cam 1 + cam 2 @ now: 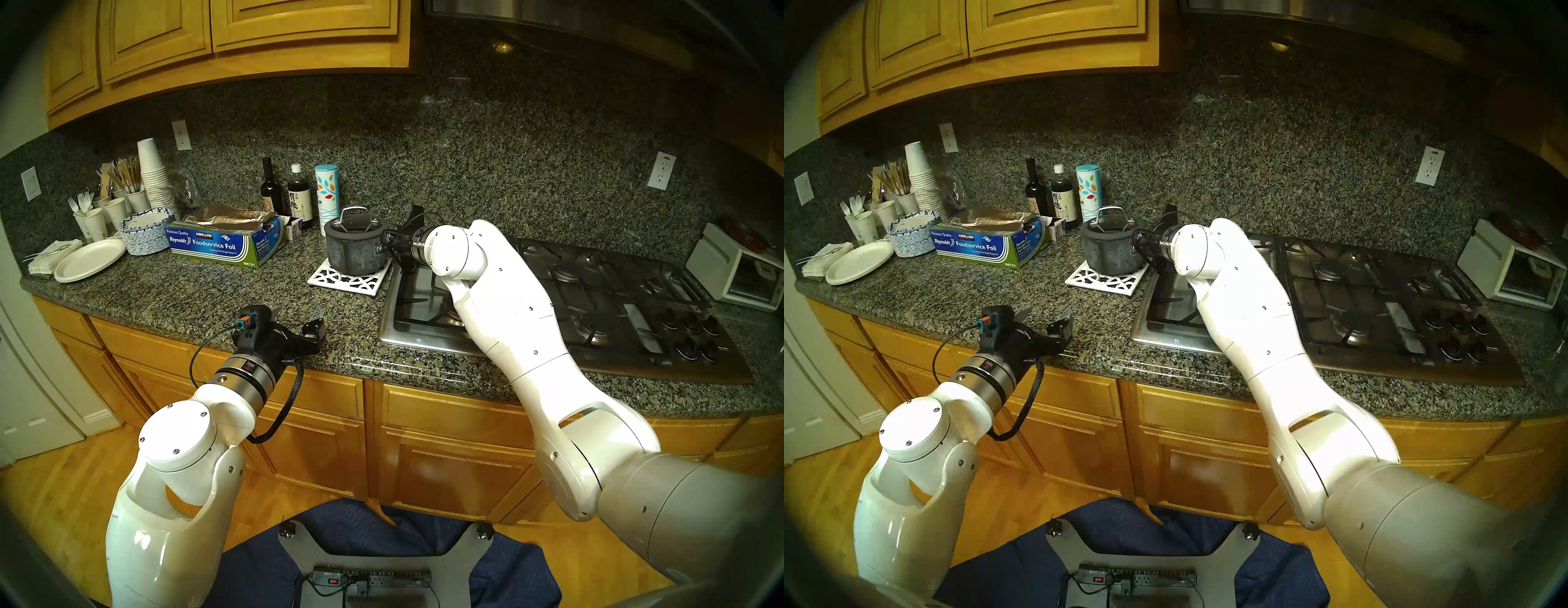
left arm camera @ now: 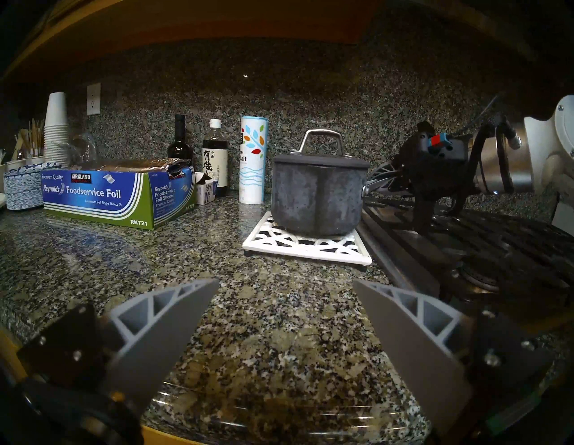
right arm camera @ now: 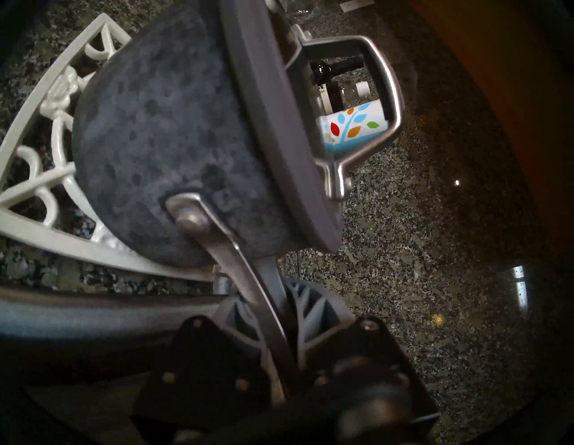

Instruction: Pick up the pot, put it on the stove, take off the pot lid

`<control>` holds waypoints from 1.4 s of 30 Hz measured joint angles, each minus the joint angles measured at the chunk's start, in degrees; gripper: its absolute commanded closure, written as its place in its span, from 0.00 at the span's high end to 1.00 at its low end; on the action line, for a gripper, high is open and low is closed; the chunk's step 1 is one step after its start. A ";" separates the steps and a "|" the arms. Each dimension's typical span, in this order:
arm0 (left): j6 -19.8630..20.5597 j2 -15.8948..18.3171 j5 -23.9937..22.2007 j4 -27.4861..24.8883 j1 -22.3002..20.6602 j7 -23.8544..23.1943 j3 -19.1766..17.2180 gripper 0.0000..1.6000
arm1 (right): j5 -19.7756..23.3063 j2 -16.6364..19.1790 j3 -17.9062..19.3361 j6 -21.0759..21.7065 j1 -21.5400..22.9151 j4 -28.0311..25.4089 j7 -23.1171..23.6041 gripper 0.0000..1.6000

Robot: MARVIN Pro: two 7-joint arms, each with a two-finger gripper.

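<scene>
The dark-grey mottled pot [image 1: 355, 252] stands on a white lattice trivet [image 1: 343, 282] just left of the stove [image 1: 424, 339]. The pot lid [image 1: 354, 223] sits on the pot, its silver loop handle upright. My right gripper [image 1: 392, 244] reaches in over the stove's left grate and is shut on the pot's long silver handle [image 3: 248, 279]; the right wrist view shows the fingers [image 3: 310, 301] clamped on it close to the pot wall [image 3: 161, 139]. My left gripper [image 1: 297, 316] is open and empty, low over the counter's front edge, with the pot [image 2: 316, 199] ahead of it.
A salt canister [image 1: 327, 191] and two dark bottles [image 1: 271, 191] stand behind and to the left of the pot. A foil box [image 1: 225, 246], paper plates and cups lie to the left. A white toaster oven [image 1: 734, 271] stands right of the stove. Cabinets hang overhead.
</scene>
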 measured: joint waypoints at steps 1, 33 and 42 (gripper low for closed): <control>0.00 0.00 0.00 0.00 0.00 -0.01 0.00 1.00 | -0.09 0.00 0.13 0.00 0.03 -0.13 0.05 0.00; 0.08 -0.09 0.07 0.03 0.00 -0.22 -0.09 1.00 | -3.86 4.05 5.47 3.63 -3.34 -6.86 1.18 0.00; 0.12 -0.11 0.09 0.07 0.00 -0.29 -0.11 1.00 | -4.54 4.96 6.49 4.79 -5.21 -8.75 1.20 0.00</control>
